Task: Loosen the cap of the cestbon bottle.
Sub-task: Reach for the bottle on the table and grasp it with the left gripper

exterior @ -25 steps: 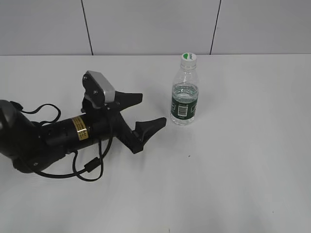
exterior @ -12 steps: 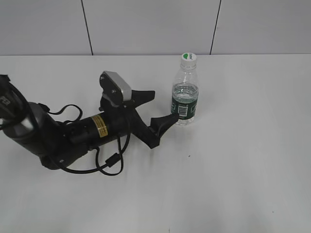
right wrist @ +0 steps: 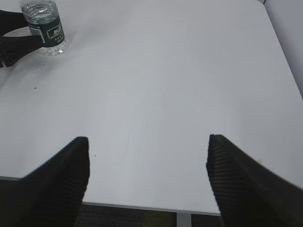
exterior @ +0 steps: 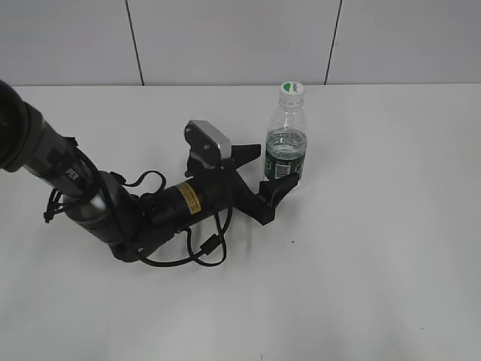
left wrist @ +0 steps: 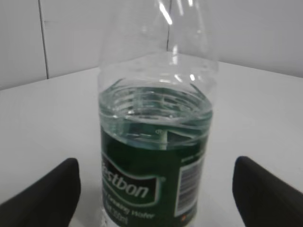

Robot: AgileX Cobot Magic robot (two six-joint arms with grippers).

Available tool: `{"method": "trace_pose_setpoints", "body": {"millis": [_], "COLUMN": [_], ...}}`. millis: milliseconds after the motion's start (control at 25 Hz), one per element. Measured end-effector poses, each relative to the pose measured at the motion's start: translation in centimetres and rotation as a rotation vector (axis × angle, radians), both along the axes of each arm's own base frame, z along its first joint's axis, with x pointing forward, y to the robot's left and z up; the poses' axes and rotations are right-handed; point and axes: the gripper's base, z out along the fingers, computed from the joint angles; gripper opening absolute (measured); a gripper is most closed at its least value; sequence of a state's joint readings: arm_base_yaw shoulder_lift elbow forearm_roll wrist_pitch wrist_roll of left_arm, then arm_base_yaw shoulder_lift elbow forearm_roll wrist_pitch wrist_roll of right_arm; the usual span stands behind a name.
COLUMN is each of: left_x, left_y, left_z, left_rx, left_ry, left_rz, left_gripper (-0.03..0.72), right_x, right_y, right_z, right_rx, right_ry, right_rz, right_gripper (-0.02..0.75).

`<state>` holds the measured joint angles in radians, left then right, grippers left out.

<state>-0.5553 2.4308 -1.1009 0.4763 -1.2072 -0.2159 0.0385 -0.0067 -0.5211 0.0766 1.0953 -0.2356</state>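
green label "estbon" on cestbon bottle (left wrist: 156, 156) | left claw (exterior: 269, 171) spread around it | right claw (right wrist: 147, 179) spread

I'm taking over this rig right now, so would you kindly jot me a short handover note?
Left gripper: open, its fingers on either side of the bottle at label height, not clamped.
Right gripper: open, empty, far from the bottle over bare table.
The bottle stands upright, partly filled, with the cap on it.
Done: left approach.
Left: clamp the bottle, bring the right gripper to the cap, twist it loose.
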Motion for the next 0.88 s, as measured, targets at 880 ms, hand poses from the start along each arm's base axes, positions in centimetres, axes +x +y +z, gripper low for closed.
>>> {"method": "trace_pose_setpoints", "body": {"millis": [880], "left_x": [1.9], "left_y": [-2.7], "left_z": [0.1], "left_rx": [0.008], "left_ry": [-0.033], "left_rz": [-0.009], "left_gripper": [0.583], "right_x": [0.0], "right_y": [0.0], "right_z": [0.0], "right_rx": [0.000], "right_ry": [0.000], "right_rz": [0.000], "right_gripper": [0.588]}}
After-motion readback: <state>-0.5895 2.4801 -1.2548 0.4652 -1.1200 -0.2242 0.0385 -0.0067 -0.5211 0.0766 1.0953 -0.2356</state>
